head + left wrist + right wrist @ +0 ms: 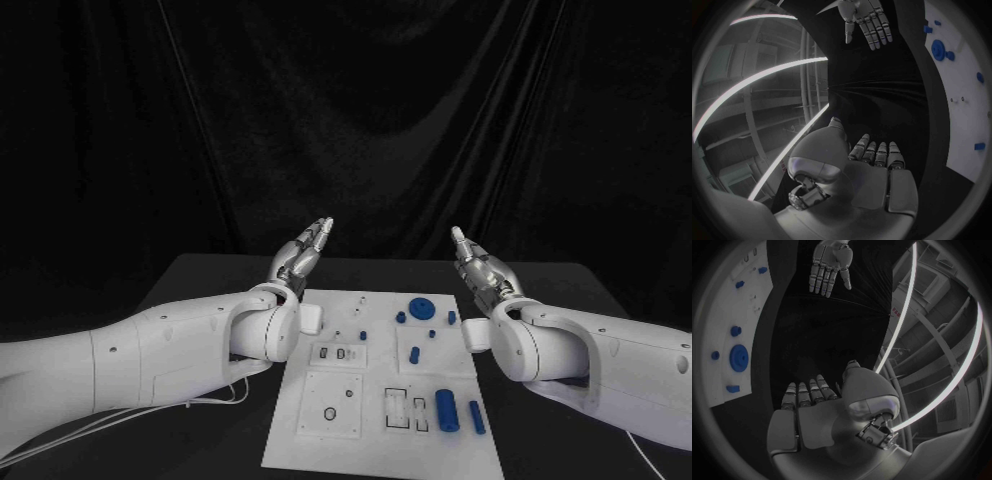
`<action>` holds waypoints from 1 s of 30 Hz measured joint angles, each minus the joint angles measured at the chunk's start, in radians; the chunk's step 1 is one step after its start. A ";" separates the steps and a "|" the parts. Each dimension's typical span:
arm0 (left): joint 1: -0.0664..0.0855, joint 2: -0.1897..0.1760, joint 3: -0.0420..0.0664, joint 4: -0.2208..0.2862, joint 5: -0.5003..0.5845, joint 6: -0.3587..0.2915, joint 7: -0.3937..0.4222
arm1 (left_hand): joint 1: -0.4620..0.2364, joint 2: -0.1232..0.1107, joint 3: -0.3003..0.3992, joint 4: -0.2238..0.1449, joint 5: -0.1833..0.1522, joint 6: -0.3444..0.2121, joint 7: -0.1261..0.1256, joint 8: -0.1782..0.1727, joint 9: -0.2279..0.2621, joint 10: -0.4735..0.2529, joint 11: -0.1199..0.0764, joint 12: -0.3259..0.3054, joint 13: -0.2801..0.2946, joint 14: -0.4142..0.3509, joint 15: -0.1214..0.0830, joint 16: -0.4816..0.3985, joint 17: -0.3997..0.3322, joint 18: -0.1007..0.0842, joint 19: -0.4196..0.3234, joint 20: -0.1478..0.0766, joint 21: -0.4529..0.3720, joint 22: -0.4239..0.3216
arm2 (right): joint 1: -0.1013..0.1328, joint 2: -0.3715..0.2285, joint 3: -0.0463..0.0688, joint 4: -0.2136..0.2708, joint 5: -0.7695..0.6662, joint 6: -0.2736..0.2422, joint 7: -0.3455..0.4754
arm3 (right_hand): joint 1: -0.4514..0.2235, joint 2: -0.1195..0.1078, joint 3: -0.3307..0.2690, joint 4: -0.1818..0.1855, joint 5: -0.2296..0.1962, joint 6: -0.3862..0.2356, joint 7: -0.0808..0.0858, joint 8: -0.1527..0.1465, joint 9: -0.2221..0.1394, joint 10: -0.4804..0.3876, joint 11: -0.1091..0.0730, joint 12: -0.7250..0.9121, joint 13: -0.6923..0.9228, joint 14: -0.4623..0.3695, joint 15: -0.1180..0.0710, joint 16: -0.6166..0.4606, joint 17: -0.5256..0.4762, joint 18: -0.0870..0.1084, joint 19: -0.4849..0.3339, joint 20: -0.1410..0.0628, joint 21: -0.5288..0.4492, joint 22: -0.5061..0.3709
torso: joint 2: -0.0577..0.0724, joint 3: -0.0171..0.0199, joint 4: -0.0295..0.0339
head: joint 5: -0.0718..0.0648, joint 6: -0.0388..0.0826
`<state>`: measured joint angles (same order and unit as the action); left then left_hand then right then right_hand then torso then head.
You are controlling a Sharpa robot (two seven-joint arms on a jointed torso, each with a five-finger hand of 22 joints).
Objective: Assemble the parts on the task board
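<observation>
- Hands: you have two, the left hand [303,255] and the right hand [476,265].
- Task board [346,400]: one, below and between the two hands.
- Blue parts: you can count at least eight on the board:
  - one round disc [420,308] just beside the right hand
  - two long cylinders [447,411] on the near part of the board
  - at least five small pieces [414,354]
- Table [202,275]: one.

Black draped curtain [346,120] behind black table [216,275], curved bright light strips [904,305] overhead
</observation>
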<state>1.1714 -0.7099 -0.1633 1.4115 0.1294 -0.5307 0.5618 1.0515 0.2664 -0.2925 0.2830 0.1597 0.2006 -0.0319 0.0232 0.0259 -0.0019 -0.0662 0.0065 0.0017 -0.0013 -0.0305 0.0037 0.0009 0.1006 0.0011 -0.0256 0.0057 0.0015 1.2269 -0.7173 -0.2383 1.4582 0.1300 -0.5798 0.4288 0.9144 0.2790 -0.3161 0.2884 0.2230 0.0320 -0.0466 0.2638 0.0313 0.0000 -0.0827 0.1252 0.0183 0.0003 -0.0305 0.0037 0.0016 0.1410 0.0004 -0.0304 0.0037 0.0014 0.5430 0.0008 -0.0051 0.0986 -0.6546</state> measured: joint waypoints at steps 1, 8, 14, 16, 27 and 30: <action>0.008 0.004 -0.009 -0.010 0.014 0.024 0.007 | 0.027 0.005 -0.007 0.007 0.006 0.007 0.000 0.000 0.001 0.004 -0.004 0.000 0.000 0.000 0.000 0.000 0.000 0.000 0.000 0.000 0.000 0.000 | 0.004 0.001 -0.004 -0.003 0.008 0.011 -0.006 | 0.005 0.000 -0.003 0.003 0.000 0.003 0.003 0.001 0.000 0.000 0.000 0.000 0.000 0.000 0.000 0.000 0.000 0.000 0.000 0.005 0.000 0.000 | 0.000 0.0000 0.0000 | 0.000 0.000; 0.042 0.024 -0.047 -0.054 0.094 0.164 0.054 | 0.036 0.008 -0.011 0.011 0.008 0.007 0.000 0.000 0.001 0.004 -0.004 0.000 -0.001 0.000 0.000 0.000 0.000 0.000 -0.004 -0.004 0.000 0.000 | 0.008 0.003 -0.009 -0.007 0.041 0.059 -0.033 | 0.007 0.003 -0.003 0.003 0.000 0.004 0.004 0.001 0.000 0.000 0.000 0.000 0.001 0.000 0.000 0.000 0.000 0.016 0.000 0.018 0.000 0.000 | 0.000 0.0000 -0.0003 | 0.000 0.000; 0.047 0.027 -0.052 -0.067 0.129 0.241 0.077 | 0.036 0.008 -0.011 0.011 0.008 0.007 0.000 0.000 0.001 0.000 -0.007 0.000 -0.001 0.000 0.000 0.000 0.000 0.000 -0.004 -0.004 0.000 0.000 | 0.008 -0.004 -0.009 -0.019 0.053 0.106 -0.049 | 0.007 0.003 -0.003 0.003 0.000 0.007 0.007 0.001 0.000 0.000 0.000 0.000 0.001 0.000 0.000 0.000 0.000 0.016 0.001 0.027 0.000 0.000 | -0.001 0.0000 -0.0003 | -0.001 -0.009; 0.046 0.026 -0.052 -0.067 0.136 0.261 0.081 | 0.036 0.008 -0.011 0.011 0.008 0.007 0.000 0.000 0.001 0.000 -0.007 0.000 -0.001 0.000 0.000 0.000 0.000 0.000 -0.004 -0.004 0.000 0.000 | 0.008 -0.008 -0.009 -0.025 0.056 0.125 -0.054 | 0.007 0.003 -0.003 0.003 0.000 0.011 0.011 0.001 0.000 0.000 0.000 0.000 0.001 0.000 0.000 0.000 0.000 0.016 -0.002 0.031 0.000 0.000 | -0.001 0.0000 -0.0004 | -0.004 -0.012; 0.046 0.011 -0.052 -0.068 0.152 0.313 0.089 | 0.036 0.008 -0.011 0.011 0.008 0.007 0.000 0.000 0.001 0.000 -0.007 0.000 -0.001 0.000 0.000 0.000 0.001 0.000 -0.004 -0.003 0.000 0.000 | 0.010 -0.008 -0.009 -0.032 0.062 0.175 -0.067 | 0.014 -0.004 -0.003 0.003 0.000 0.023 0.023 0.007 0.001 0.003 0.022 0.007 0.002 0.000 0.000 0.000 0.000 0.016 0.000 0.057 0.000 0.000 | -0.001 0.0000 -0.0003 | -0.018 -0.025; 0.046 0.001 -0.052 -0.067 0.154 0.321 0.091 | 0.041 0.003 -0.013 0.008 0.008 0.010 -0.004 0.000 0.001 0.000 -0.007 0.000 -0.001 0.000 0.000 0.000 0.001 0.000 0.000 0.000 0.000 0.000 | 0.013 -0.008 -0.009 -0.034 0.063 0.185 -0.067 | 0.028 -0.007 -0.003 0.003 0.000 0.027 0.042 0.007 0.002 0.003 0.042 0.007 0.002 0.000 0.000 0.000 0.000 0.016 0.000 0.080 0.000 0.000 | -0.001 0.0000 -0.0003 | -0.024 -0.036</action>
<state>1.2172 -0.7093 -0.2156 1.3443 0.2837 -0.2093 0.6524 1.0930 0.2690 -0.3059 0.2910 0.1675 0.2111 -0.0356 0.0232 0.0269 -0.0017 -0.0732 0.0065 0.0011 -0.0014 -0.0303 0.0037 0.0017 0.1003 0.0008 -0.0257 0.0057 0.0016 1.2397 -0.7250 -0.2471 1.4242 0.1930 -0.3946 0.3618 0.9425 0.2720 -0.3187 0.2910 0.2230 0.0593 -0.0044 0.2704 0.0331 0.0026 -0.0406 0.1327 0.0200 0.0003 -0.0304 0.0037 0.0016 0.1567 0.0000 0.0500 0.0037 0.0016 0.5422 0.0008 -0.0054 0.0744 -0.6908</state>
